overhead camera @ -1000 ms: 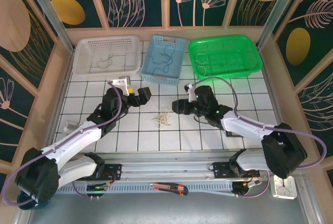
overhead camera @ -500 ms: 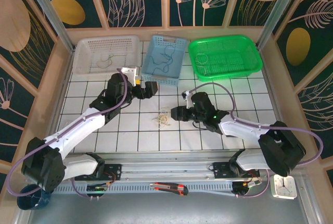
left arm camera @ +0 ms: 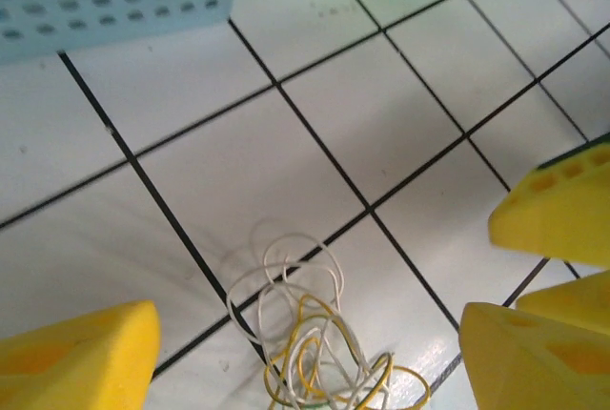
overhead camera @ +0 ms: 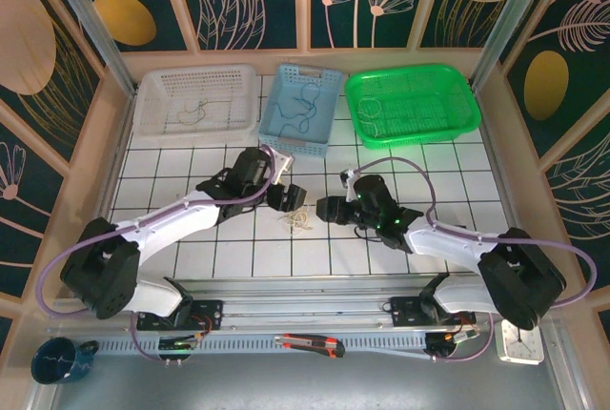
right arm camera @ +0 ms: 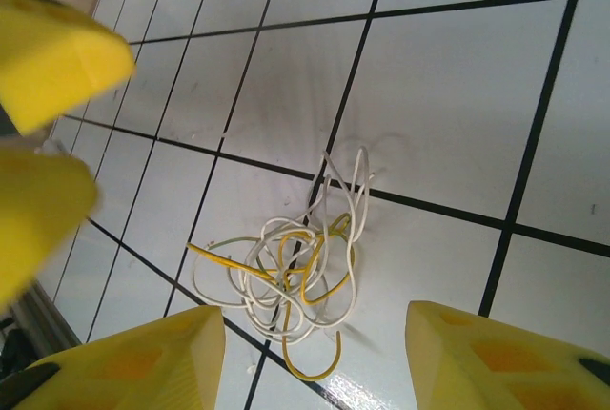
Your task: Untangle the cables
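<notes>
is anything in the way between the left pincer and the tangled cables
Nothing visible. The left pincer hangs open close to the cables, with just bare white tile around the tangle. The right pincer faces it from the other side, also open and apart from it.

tiled table [overhead camera: 467, 181] | on it — cables [overhead camera: 298, 219] tangle, white basket [overhead camera: 148, 110], blue basket [overhead camera: 291, 146], green basket [overhead camera: 419, 135]
</notes>
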Motion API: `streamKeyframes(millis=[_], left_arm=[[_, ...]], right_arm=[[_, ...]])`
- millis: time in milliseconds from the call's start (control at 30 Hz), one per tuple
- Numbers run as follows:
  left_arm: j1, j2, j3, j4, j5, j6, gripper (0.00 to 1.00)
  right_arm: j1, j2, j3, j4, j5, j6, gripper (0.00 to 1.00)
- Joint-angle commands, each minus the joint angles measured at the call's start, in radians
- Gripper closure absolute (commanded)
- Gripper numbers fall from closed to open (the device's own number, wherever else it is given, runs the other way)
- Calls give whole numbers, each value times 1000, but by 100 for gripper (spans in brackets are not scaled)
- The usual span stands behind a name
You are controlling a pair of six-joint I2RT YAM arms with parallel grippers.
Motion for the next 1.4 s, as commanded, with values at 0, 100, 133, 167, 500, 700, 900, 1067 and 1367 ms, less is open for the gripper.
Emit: streamKeyframes(millis=[0, 100, 133, 167, 500, 700, 900, 1067, 1367], left_arm=[[-10, 8, -1, -23, -11, 48, 22], [-18, 16, -13, -22, 0, 63, 26], [-20, 19, -17, -19, 8, 66, 27], [-23, 22, -20, -15, 20, 69, 29], [-40, 65, -34, -7, 94, 77, 31], [-45, 95, -43, 5, 119, 72, 37], [-46, 114, -46, 30, 134, 63, 45], [-46, 130, -48, 60, 148, 53, 58], [-47, 123, -28, 94, 141, 22, 86]], right_arm=[[5, -35, -17, 8, 54, 25, 47], [4, -46, -23, 2, 66, 32, 47], [4, -51, -25, 0, 69, 36, 47], [4, -56, -27, -1, 70, 37, 47], [4, -87, -43, -15, 89, 45, 47], [4, -101, -53, -22, 93, 48, 47], [3, -107, -58, -22, 93, 48, 47], [-1, -110, -58, -22, 90, 46, 47], [0, -104, -70, 10, 52, 27, 47]])
